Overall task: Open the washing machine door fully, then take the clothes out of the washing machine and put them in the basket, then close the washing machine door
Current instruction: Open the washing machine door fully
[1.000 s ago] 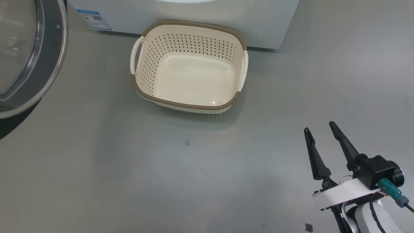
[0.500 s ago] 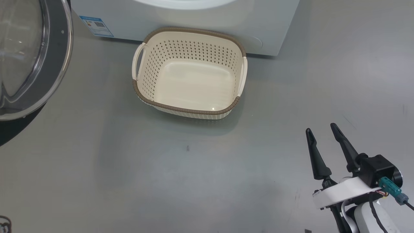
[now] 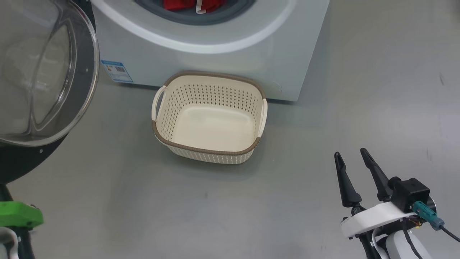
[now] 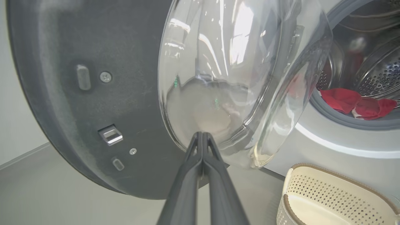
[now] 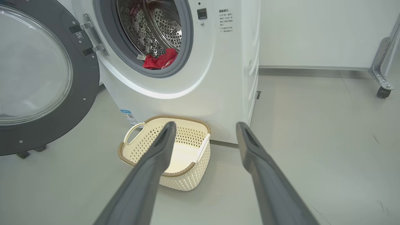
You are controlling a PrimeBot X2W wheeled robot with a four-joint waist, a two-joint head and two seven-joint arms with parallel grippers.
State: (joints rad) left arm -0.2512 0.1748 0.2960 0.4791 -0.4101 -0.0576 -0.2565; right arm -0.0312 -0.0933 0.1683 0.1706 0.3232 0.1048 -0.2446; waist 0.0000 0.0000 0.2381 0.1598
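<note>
We count one washer (image 5: 215, 78), one door (image 5: 89, 87), one basket (image 3: 206, 157) with two side handles, and one red heap of clothes (image 5: 159, 60); how many pieces are in the heap we cannot tell. There are two hands, each with two dark fingers.

The door stands swung out on the washer's left side, its inner face and glass bowl turned toward us. The clothes lie at the front lip of the drum (image 5: 150, 25), just behind the grey seal, with a white strip showing in the head view. The basket sits empty on the floor (image 3: 323, 108), below the opening, its back rim right against the washer's base.

The left hand (image 4: 202, 135) has its fingers pressed together with nothing between them. Its tips point at the lower edge of the glass bowl, and we cannot tell whether they touch it. The right hand (image 3: 350, 152) has its fingers spread apart and holds nothing. It hangs over bare floor, well apart from the basket, on its right.

A strip of floor lies between the door's lower rim and the basket's left handle. Right of the washer the floor runs open to the wall, where a wheeled metal frame (image 5: 382, 78) stands at the far edge.
</note>
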